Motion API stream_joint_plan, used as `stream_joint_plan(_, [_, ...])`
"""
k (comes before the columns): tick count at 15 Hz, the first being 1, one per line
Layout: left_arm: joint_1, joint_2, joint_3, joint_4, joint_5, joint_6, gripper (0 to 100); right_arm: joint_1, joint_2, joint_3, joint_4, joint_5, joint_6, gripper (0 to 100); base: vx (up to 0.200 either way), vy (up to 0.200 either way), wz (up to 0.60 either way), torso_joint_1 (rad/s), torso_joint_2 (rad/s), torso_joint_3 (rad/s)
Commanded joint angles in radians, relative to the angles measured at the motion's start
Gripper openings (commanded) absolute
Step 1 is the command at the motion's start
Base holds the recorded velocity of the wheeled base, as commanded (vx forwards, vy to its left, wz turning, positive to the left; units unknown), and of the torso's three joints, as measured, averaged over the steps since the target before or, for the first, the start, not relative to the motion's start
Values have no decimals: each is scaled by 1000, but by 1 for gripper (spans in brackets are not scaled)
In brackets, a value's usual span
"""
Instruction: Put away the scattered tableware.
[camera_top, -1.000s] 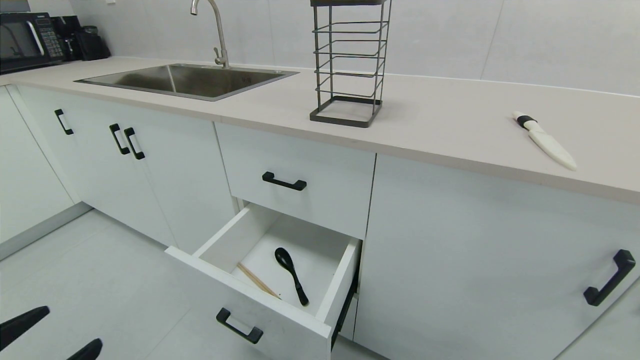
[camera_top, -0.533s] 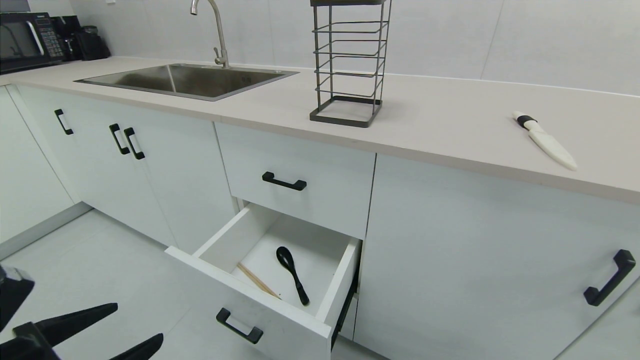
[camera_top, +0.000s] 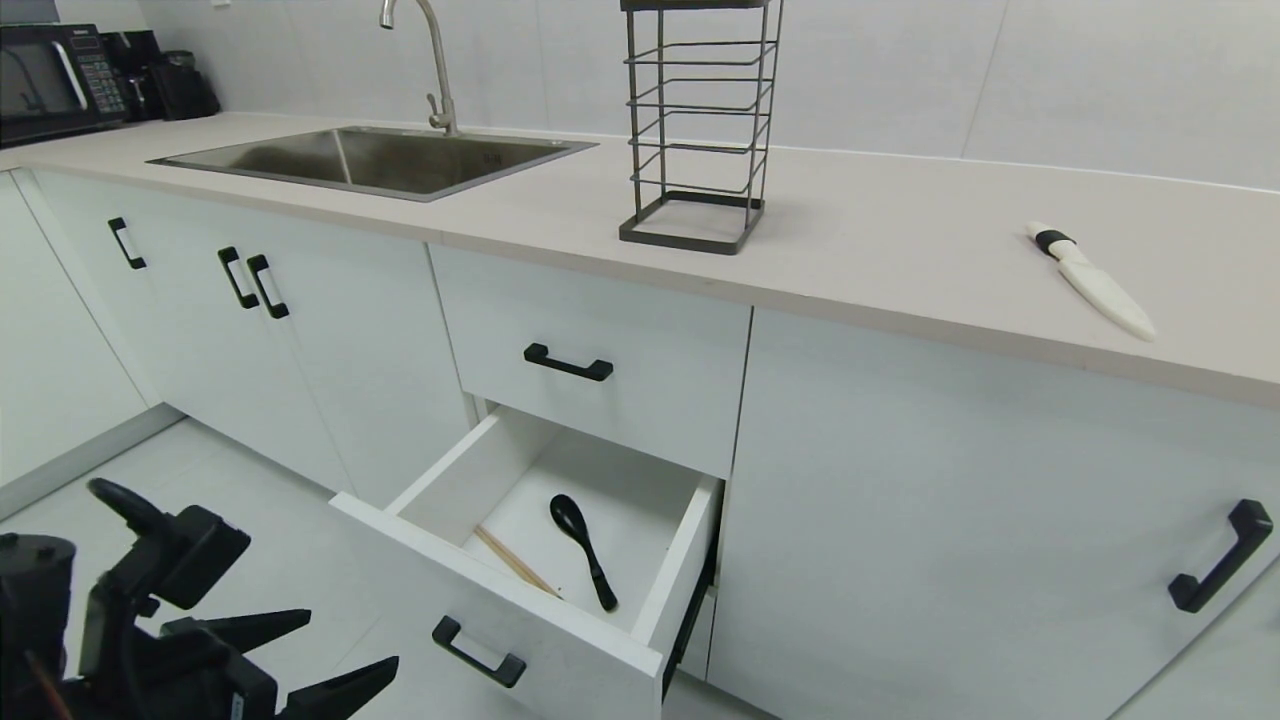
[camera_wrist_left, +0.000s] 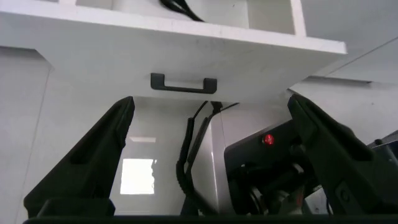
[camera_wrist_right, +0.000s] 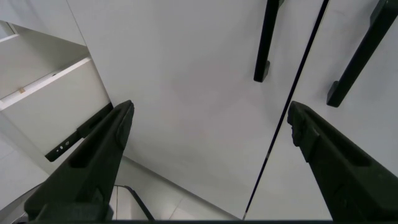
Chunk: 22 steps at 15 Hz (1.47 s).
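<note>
The left pincer (camera_top: 350, 642) and right pincer (camera_wrist_right: 211, 107) are spread. A spoon (camera_top: 582, 548) and, seemingly, chopsticks (camera_top: 515, 562) lie in the open drawer (camera_top: 560, 645).

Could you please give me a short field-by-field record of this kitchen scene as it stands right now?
drawer: lower one, pulled open
in drawer: black spoon and chopsticks, lying apart
counter: white knife at the right; wire rack beside the sink
left gripper: open, empty, low, left of the drawer front
right gripper: open, empty, facing a cabinet door
</note>
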Motion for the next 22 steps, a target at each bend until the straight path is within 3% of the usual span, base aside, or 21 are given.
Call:
stream_joint_plan(1, [0,117,13,-43,0,3,100,0,3,0,0,0,0,100,0,0,0,0,0,0])
stream_joint_plan(6, [-2,234,23,-176,1,18,100,0,3,0,0,0,0,100,0,0,0,0,0,0])
stream_joint_plan(7, [6,291,31,-227,1,69,100,0,3,0,0,0,0,100,0,0,0,0,0,0])
stream_joint_plan(11, [4,412,31,-330,1,124,100,0,3,0,0,0,0,100,0,0,0,0,0,0])
stream_joint_plan(13, [6,478,39,-412,1,125,100,0,3,0,0,0,0,100,0,0,0,0,0,0])
stream_joint_plan(15, [4,564,74,-570,1,124,100,0,3,0,0,0,0,100,0,0,0,0,0,0])
stream_joint_plan(22, [6,599,46,-595,1,119,100,0,3,0,0,0,0,100,0,0,0,0,0,0])
